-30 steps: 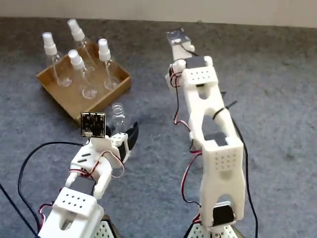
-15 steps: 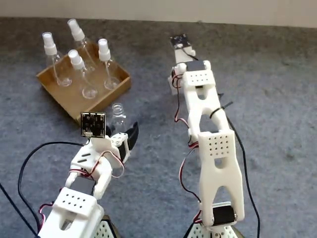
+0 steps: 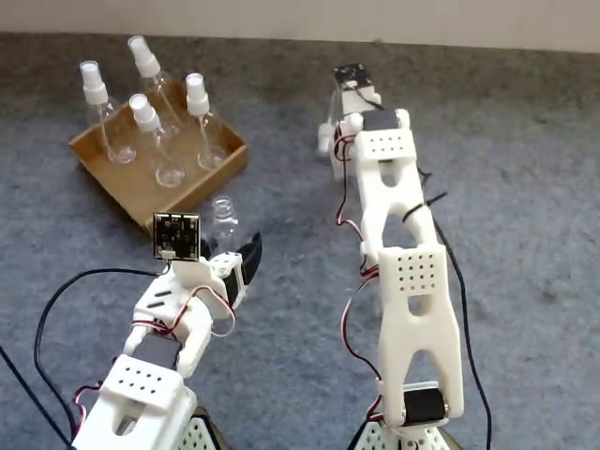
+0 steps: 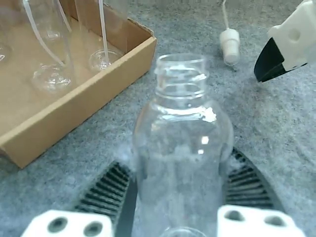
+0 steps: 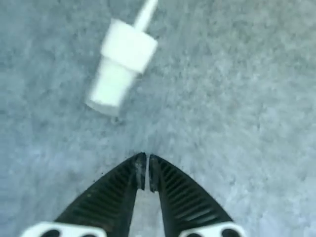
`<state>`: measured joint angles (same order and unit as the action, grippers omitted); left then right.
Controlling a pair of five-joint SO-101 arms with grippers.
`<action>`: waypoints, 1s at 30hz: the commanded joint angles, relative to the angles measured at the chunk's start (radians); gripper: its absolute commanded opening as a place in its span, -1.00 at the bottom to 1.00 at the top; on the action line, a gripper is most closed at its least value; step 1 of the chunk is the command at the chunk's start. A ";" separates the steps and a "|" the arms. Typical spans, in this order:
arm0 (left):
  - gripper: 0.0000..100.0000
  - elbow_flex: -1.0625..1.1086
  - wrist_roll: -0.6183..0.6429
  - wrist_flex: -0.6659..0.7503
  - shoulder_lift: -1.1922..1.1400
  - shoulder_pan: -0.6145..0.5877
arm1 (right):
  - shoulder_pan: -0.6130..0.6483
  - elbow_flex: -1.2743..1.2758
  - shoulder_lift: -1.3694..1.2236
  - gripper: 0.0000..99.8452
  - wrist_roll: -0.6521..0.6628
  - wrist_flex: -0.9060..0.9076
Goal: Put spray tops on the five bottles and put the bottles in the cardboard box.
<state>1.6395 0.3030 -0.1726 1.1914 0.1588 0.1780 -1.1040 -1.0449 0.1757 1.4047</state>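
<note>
Holding the last bare bottle (image 4: 182, 148) upright, ready for capping.
Our left fingers (image 4: 106, 190) clamp it, box (image 4: 74, 108) at 10 o'clock; right fingers (image 5: 113, 192), nearly shut, hover near the loose spray top (image 5: 121, 66).

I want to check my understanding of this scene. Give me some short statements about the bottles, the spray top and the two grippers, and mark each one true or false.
1. Four capped bottles stand in the cardboard box. True.
2. The left gripper is empty. False: it is shut on the fifth bottle, which stands outside the box.
3. The fifth bottle has a spray top on it. False: its neck is open.
4. A loose spray top lies on the carpet near the right gripper. True.
5. The right gripper holds the loose spray top. False: it is shut and empty, apart from the top.
</note>
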 commanded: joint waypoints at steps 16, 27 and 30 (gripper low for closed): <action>-0.84 -0.007 0.006 0.023 0.027 -0.008 | 0.004 -0.550 -0.002 -0.75 -0.049 0.202; -0.84 -0.007 0.006 0.023 0.027 -0.008 | 0.051 -0.562 -0.259 -0.58 -0.344 -0.157; -0.84 -0.007 0.006 0.023 0.027 -0.008 | 0.091 -0.564 -0.309 -0.58 -0.345 -0.229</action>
<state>1.6395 0.3030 -0.1726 1.1914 0.1588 0.2286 -1.6134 -1.3579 -0.1542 1.2651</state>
